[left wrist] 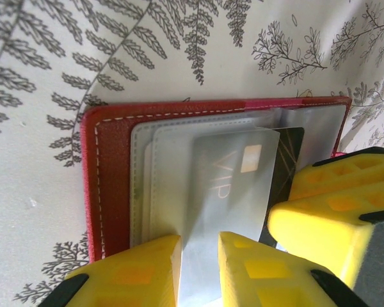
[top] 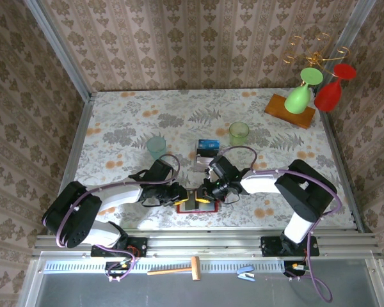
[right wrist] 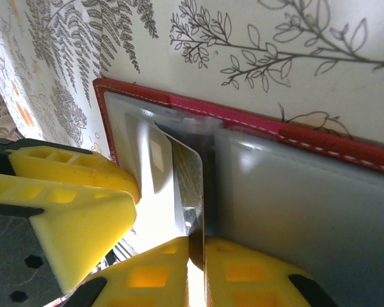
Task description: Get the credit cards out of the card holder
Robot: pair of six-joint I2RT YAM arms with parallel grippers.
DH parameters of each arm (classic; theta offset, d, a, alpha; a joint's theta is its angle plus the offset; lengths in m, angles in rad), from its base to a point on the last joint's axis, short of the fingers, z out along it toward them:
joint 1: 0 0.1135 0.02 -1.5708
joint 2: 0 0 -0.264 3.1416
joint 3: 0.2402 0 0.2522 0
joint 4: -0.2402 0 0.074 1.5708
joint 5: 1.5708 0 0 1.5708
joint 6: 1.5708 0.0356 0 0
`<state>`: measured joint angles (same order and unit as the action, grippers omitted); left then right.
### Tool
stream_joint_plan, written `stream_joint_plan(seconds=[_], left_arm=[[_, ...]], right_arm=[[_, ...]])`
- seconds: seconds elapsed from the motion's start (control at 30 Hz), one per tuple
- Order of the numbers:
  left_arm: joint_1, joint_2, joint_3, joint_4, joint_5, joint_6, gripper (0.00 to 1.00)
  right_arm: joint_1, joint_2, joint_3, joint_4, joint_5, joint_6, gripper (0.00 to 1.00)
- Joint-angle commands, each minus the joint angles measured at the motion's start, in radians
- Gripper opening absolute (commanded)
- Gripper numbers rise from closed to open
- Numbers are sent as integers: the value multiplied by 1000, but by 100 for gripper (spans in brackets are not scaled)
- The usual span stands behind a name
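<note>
1. Yellow fingers (left wrist: pixel 131 272) of the left tool (left wrist: pixel 198 242) are crowding the card holder (left wrist: pixel 112 185), slightly apart with a frosted sleeve (left wrist: pixel 233 173) running into their gap; whether they are clamping it cannot be told.
2. Beside them, the right tool (right wrist: pixel 193 244) is pressing together on the dark card (right wrist: pixel 189 192), its yellow finger hiding part of that card in the left wrist view.
3. Farther back on the table (top: pixel 115 121), a teal cup (top: pixel 157 147), a green cup (top: pixel 239 133) and a clear box (top: pixel 207 149) are standing.
4. Between both tools, the card holder is lying open near the table's front edge, red with white stitching and grey sleeves; a frosted sleeve is overlapping the dark card.
</note>
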<state>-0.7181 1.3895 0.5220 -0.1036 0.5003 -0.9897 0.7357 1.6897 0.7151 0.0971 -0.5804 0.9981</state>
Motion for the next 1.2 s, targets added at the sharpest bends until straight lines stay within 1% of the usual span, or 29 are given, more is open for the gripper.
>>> stream_joint_plan(seconds=[0.0, 0.53, 0.7, 0.9, 1.17], left_arm=[[5, -19, -4, -71, -20, 22, 24], [5, -48, -13, -77, -26, 13, 24], [3, -58, -23, -72, -28, 8, 24], [-3, -92, -48, -62, -38, -16, 24], [-15, -137, -73, -48, -57, -47, 24]], right_arm=[[-16, -43, -29, -43, 24, -19, 13], [-54, -156, -57, -151, 41, -74, 11], [-56, -194, -50, -187, 47, -88, 9], [-59, -229, -9, -267, 65, -130, 6], [-64, -240, 83, -417, 98, -231, 5]])
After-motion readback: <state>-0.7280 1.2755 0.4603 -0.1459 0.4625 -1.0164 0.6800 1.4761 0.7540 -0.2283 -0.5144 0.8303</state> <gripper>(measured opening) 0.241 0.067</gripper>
